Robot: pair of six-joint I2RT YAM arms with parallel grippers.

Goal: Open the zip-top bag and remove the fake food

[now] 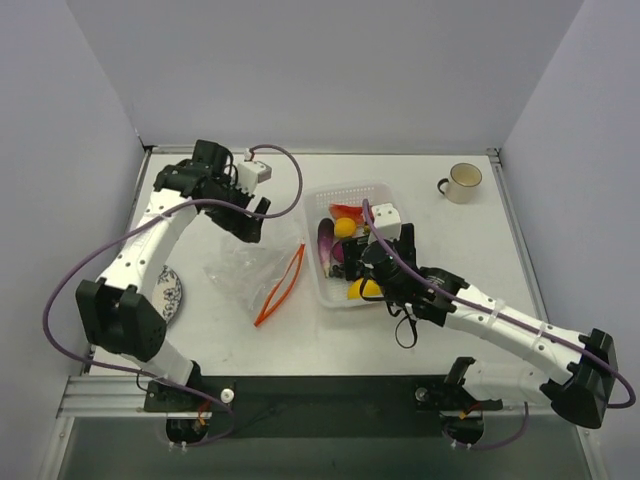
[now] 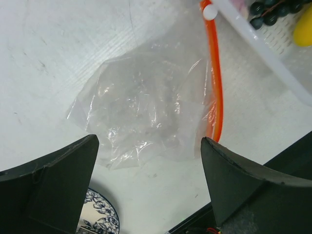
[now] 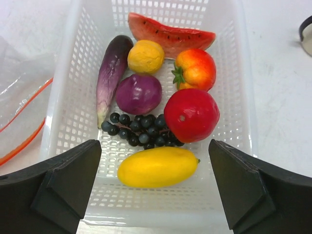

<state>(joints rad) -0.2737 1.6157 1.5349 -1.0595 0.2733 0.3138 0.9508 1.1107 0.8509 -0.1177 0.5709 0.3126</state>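
The zip-top bag [image 1: 245, 270] lies flat on the table, clear and crinkled, with nothing visible inside; its orange-red zip strip [image 1: 282, 285] runs along its right side. My left gripper [image 1: 250, 218] is open and empty above the bag's far end; its wrist view shows the bag [image 2: 146, 107] and strip [image 2: 217, 83] between the jaws. The fake food lies in the white mesh basket [image 3: 73, 73]: eggplant [image 3: 109, 73], grapes [image 3: 139, 130], red round fruit [image 3: 191, 114], yellow oblong fruit [image 3: 157, 167], watermelon slice [image 3: 170, 34]. My right gripper [image 1: 365, 268] is open and empty above the basket's near end.
A blue-patterned plate [image 1: 168, 292] sits left of the bag, near the left arm. A white mug [image 1: 462, 182] stands at the back right. The basket [image 1: 322, 290] sits just right of the bag. Grey walls enclose the table on three sides.
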